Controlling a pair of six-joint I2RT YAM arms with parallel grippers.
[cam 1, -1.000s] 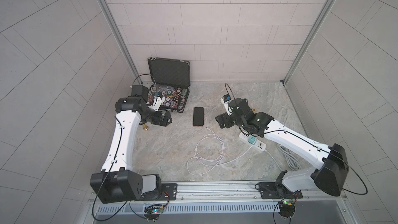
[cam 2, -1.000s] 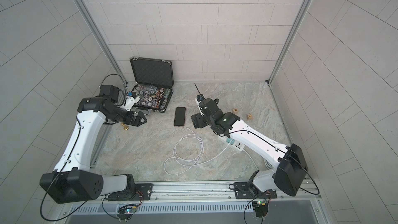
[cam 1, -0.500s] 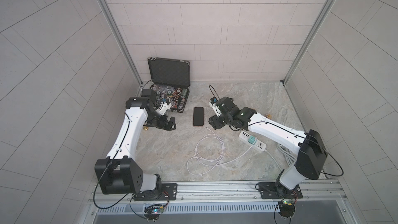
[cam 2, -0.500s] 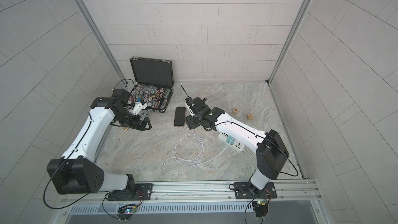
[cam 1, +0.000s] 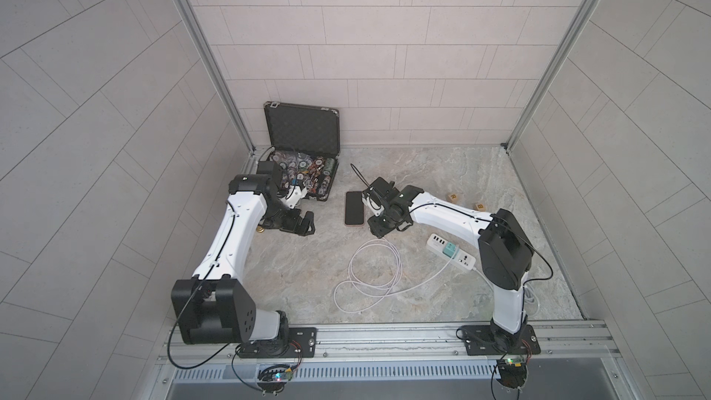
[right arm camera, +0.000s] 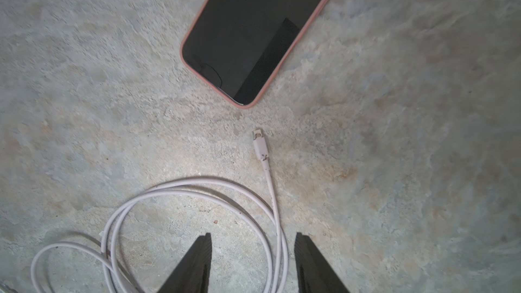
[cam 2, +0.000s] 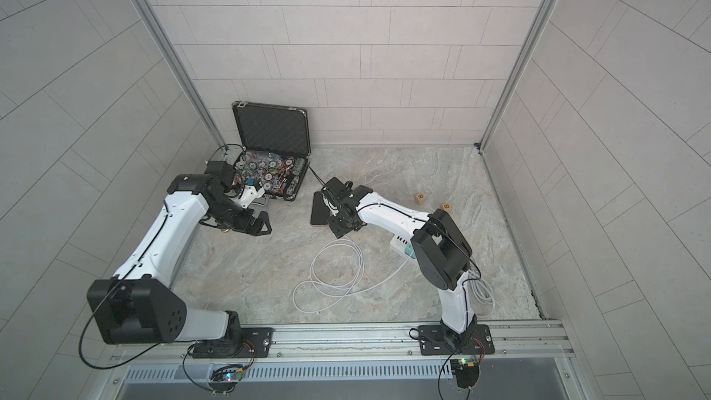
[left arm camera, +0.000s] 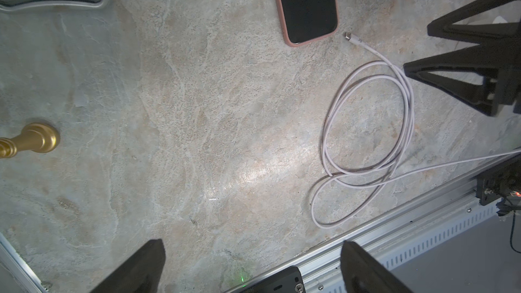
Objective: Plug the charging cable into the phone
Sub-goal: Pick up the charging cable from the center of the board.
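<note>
The phone (cam 1: 354, 207) (cam 2: 318, 207) lies flat, screen up, in the middle of the stone floor. The charging cable (cam 1: 375, 271) (cam 2: 338, 267) lies in loose loops in front of it. Its plug tip (right arm camera: 258, 139) (left arm camera: 349, 36) rests on the floor a short way off the phone's (right arm camera: 259, 29) near corner. My right gripper (cam 1: 379, 227) (right arm camera: 252, 238) hovers low over the cable behind the plug, open to about half width; cable strands (right arm camera: 277, 249) run between its fingers, not pinched. My left gripper (cam 1: 304, 225) (left arm camera: 252, 245) is wide open and empty, left of the phone (left arm camera: 306, 4).
The cable's teal adapter (cam 1: 448, 262) sits in a white power strip (cam 1: 450, 255) at the right. An open black case (cam 1: 307, 175) of chips stands at the back left. Two wooden letter cubes (cam 1: 453, 197) lie at the right, a brass piece (left arm camera: 31, 140) near my left arm.
My right arm has swung left, from over the power strip to the cable's plug end beside the phone, and its jaws have narrowed. My left gripper has shifted a little towards the phone, still wide open.
</note>
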